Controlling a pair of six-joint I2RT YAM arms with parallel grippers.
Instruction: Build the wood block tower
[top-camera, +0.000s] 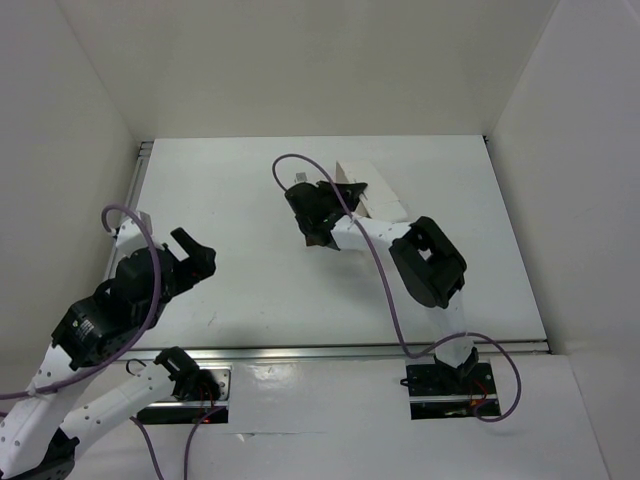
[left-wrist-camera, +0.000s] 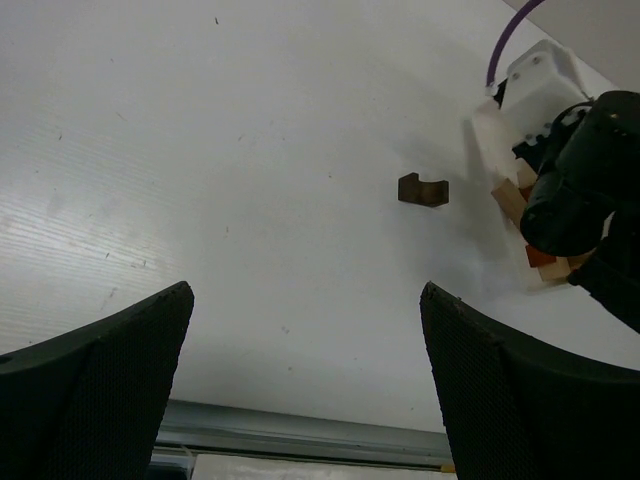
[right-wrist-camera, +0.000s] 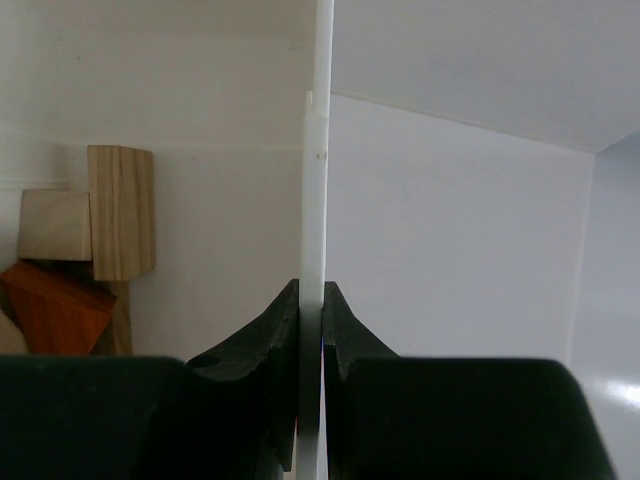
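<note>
arm at the near left: the left gripper (left-wrist-camera: 305, 300) hangs wide open above the table (left-wrist-camera: 200, 150), holding nothing. further out, one dark brown piece (left-wrist-camera: 423, 189) with a notch lies alone on the table, just beside the white tray (top-camera: 380, 190). beyond it, the right gripper (right-wrist-camera: 311, 295) is clamped on the tray's thin side wall. inside the tray lie a tan bar (right-wrist-camera: 120, 210), a tan block (right-wrist-camera: 55, 225) and a reddish-orange piece (right-wrist-camera: 55, 310), all touching. the step looks like shifting or tipping the tray. procedure: grip the wall squarely, move slowly, steer clear of the loose dark piece, and let the pieces slide towards the left arm without scattering.
</note>
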